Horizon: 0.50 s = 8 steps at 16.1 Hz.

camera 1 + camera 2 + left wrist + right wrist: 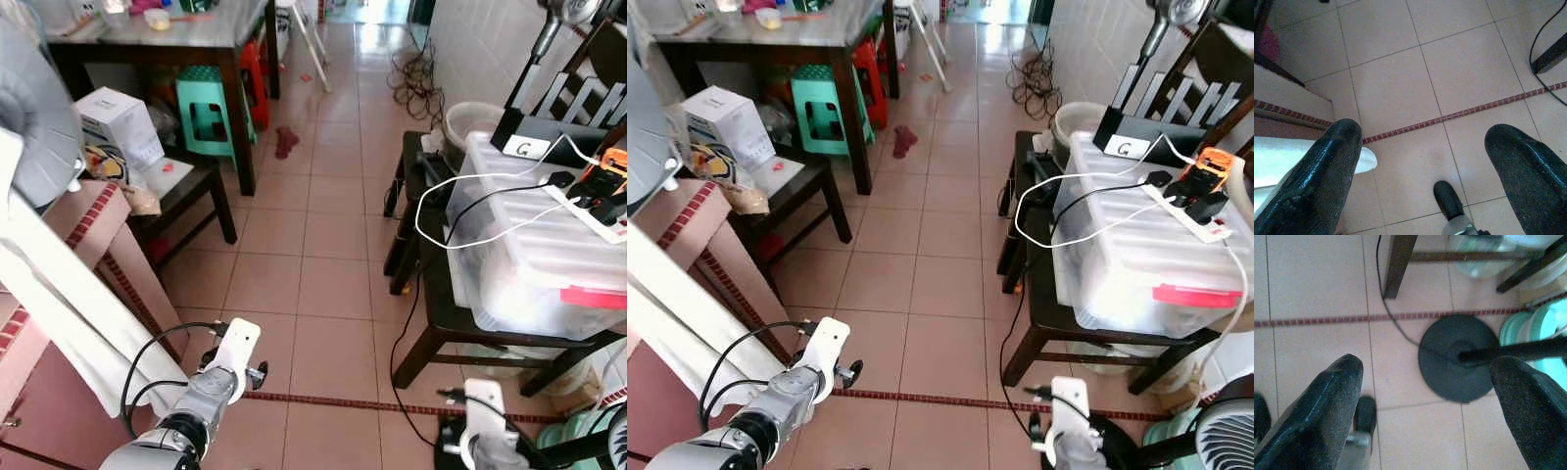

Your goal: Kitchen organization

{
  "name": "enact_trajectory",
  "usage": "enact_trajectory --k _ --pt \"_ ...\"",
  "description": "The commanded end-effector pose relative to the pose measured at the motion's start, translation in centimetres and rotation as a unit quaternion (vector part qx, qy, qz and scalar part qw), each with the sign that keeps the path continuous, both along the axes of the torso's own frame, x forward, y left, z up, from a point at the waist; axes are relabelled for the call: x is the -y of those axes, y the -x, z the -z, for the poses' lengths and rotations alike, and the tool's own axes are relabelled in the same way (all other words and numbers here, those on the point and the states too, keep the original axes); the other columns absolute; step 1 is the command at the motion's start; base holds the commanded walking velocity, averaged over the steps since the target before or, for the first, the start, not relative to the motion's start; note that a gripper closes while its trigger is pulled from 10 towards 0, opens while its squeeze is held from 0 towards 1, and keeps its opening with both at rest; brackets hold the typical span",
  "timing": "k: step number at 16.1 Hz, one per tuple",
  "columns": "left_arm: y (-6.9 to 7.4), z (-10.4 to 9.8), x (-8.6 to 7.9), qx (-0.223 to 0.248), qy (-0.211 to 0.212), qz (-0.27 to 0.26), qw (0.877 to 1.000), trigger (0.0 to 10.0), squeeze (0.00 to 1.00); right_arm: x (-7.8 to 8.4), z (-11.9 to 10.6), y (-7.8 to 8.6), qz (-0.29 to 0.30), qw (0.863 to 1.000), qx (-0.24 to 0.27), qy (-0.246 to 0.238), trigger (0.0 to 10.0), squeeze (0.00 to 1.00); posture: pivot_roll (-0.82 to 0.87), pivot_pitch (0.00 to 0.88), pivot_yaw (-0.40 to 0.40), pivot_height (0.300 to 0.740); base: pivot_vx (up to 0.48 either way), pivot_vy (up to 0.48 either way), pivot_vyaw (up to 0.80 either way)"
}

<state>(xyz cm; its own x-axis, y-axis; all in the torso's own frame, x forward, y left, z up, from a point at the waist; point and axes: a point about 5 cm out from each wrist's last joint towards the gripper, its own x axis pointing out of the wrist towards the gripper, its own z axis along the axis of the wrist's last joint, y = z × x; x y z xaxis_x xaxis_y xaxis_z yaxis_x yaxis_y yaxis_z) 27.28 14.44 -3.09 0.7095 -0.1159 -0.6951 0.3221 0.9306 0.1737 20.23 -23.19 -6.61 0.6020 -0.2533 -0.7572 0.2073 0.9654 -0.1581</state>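
This is a lived-in home, a tiled back room or kitchen passage that doubles as storage. Pinkish floor tiles (pixel 323 245) with a red patterned border strip run its length, and the right wall is white-tiled. A dark wooden table (pixel 186 39) at the far left carries small kitchen items, with a green plastic stool (pixel 208 110) and a red one pushed beneath it. A cardboard box (pixel 120 122) sits on a low bench. On the right, a clear storage bin (pixel 534 245) holds a power strip (pixel 593 208) and trailing white cables, beside a standing fan's round base (pixel 1457 357).
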Motion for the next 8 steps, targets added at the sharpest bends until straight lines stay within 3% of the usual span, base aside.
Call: enact_trajectory --k 1,3,5,8 --pt "-1.1 -1.0 0.2 0.028 0.004 0.009 1.0 10.0 0.0 0.6 -0.9 -1.1 0.027 0.999 0.035 -0.005 10.0 0.0 0.05 0.0 0.016 0.74 0.0 0.0 0.0" --pt "-2.0 -1.9 0.8 0.055 0.03 0.015 0.998 10.0 0.0 0.6 -1.9 -2.6 0.032 0.996 0.08 -0.016 10.0 0.0 0.05 0.0 0.017 0.74 0.0 0.0 0.0" --pt "-3.7 -4.1 1.8 0.116 0.08 0.047 0.989 10.0 0.0 0.2 -4.3 -5.4 0.023 0.984 0.171 -0.04 10.0 0.0 0.04 0.0 0.021 0.74 0.0 0.0 0.0" --pt "-5.2 -6.7 1.7 0.206 0.085 0.054 0.973 10.0 0.0 -0.9 -6.8 -7.0 -0.003 0.962 0.262 -0.078 10.0 0.0 0.04 0.0 0.031 0.74 0.0 0.0 0.0"
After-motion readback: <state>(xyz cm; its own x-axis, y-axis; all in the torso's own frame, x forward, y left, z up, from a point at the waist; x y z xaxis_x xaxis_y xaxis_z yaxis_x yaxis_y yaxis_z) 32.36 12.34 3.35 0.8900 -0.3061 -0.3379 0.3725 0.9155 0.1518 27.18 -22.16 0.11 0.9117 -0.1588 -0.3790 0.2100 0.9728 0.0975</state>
